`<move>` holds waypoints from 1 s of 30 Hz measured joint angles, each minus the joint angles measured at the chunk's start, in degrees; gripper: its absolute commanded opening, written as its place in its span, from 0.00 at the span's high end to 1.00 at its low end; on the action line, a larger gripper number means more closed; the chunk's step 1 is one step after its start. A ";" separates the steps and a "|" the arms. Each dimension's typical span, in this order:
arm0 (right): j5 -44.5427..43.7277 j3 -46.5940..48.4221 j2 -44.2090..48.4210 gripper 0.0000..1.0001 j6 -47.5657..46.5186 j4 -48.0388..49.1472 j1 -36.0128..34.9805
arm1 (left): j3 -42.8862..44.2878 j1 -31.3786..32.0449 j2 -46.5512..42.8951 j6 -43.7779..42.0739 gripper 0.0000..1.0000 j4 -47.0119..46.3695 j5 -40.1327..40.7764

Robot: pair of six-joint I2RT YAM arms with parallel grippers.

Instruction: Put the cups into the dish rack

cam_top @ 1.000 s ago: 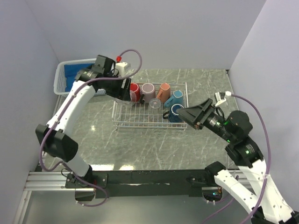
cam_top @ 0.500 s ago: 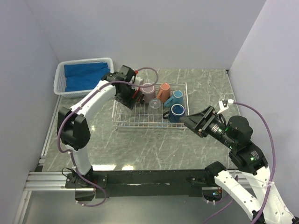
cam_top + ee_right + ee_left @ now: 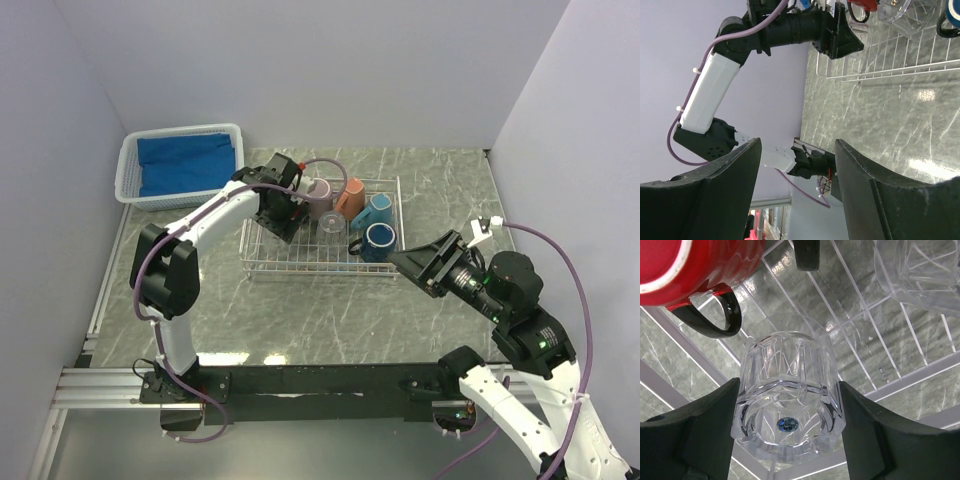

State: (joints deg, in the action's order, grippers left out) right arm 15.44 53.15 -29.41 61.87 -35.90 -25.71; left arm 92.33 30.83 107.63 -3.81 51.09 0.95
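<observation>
My left gripper (image 3: 788, 392) is shut on a clear glass (image 3: 787, 385), base toward the camera, low over the left end of the white wire dish rack (image 3: 300, 268). Just beside it in the rack lies a red mug (image 3: 705, 265) with a black handle, and a second clear glass (image 3: 920, 270) lies further in. From above, my left gripper (image 3: 283, 213) hides the red mug. The mauve (image 3: 318, 195), salmon (image 3: 350, 197), light-blue (image 3: 377, 212) and navy (image 3: 378, 240) mugs sit in the rack. My right gripper (image 3: 428, 262) hangs open and empty just right of the rack.
A white plastic basket (image 3: 128, 172) with blue cloth stands at the back left corner. Grey walls close in the marble table on three sides. In the right wrist view, the left arm (image 3: 710, 90) reaches over the rack (image 3: 880, 67).
The left arm has folded inward and brought the clear glass down over the rack's left end. The right gripper has drawn back slightly to the right, still open.
</observation>
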 measured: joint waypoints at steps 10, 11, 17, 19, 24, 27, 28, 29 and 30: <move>-0.02 0.00 0.26 0.30 -0.02 -0.68 0.00 | -0.07 0.46 -0.15 0.48 0.14 -0.17 -1.09; -0.02 -0.02 0.24 0.29 -0.02 -0.76 0.00 | -0.04 0.50 -0.24 0.48 0.11 -0.02 -1.09; -0.46 0.39 -1.68 0.21 -1.92 -3.87 0.00 | 1.40 0.70 -1.46 1.44 0.04 3.89 -4.02; -1.07 1.27 -3.54 0.16 -3.17 -5.95 0.00 | 2.67 0.70 -3.54 1.60 0.03 5.03 -5.46; -3.13 5.46 -8.52 0.00 -7.17 -11.02 0.00 | 8.70 0.59 -11.56 2.08 0.04 7.04 -8.79; -4.94 8.70 -10.67 0.00 -9.38 -13.97 0.00 | 14.21 -0.28 -16.79 2.08 0.04 7.69 -10.86; -5.49 9.62 -11.26 0.00 -10.10 -14.73 0.00 | 15.56 -0.76 -18.51 2.08 0.04 7.61 -11.47; -6.03 10.73 -11.87 0.00 -10.86 -15.76 0.00 | 16.59 -1.55 -20.90 1.97 0.04 7.26 -11.89; -6.32 11.58 -12.37 0.00 -11.50 -16.41 0.00 | 16.96 -2.01 -22.43 1.95 0.04 7.08 -11.87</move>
State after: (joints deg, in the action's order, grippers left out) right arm 9.13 64.73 -41.78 50.37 -52.31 -25.71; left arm 109.30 28.82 85.21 -1.87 58.17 -10.92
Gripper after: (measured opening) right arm 0.994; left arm 0.967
